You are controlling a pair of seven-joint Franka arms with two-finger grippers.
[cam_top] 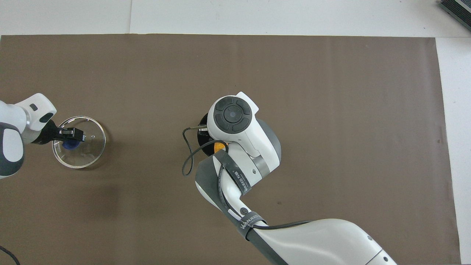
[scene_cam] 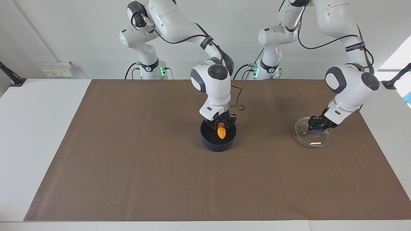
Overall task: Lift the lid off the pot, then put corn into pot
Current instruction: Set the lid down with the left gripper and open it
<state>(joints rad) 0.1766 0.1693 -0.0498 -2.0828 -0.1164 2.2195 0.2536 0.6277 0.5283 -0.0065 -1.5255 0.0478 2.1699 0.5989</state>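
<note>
The dark-blue pot (scene_cam: 218,145) stands uncovered in the middle of the brown mat; its handle is hidden. My right gripper (scene_cam: 222,125) is right over the pot's opening, shut on the orange-yellow corn (scene_cam: 221,132), which hangs upright with its lower end inside the pot. In the overhead view the right hand covers most of the pot (cam_top: 201,129), and only a bit of the corn (cam_top: 220,147) shows. The clear glass lid (scene_cam: 313,136) sits low at the mat toward the left arm's end. My left gripper (scene_cam: 316,125) is shut on its blue knob (cam_top: 68,145).
The brown mat (scene_cam: 128,166) covers most of the white table. A black cable (cam_top: 187,154) loops from the right wrist beside the pot. A dark object (cam_top: 456,11) lies at the table's corner, farther from the robots, at the right arm's end.
</note>
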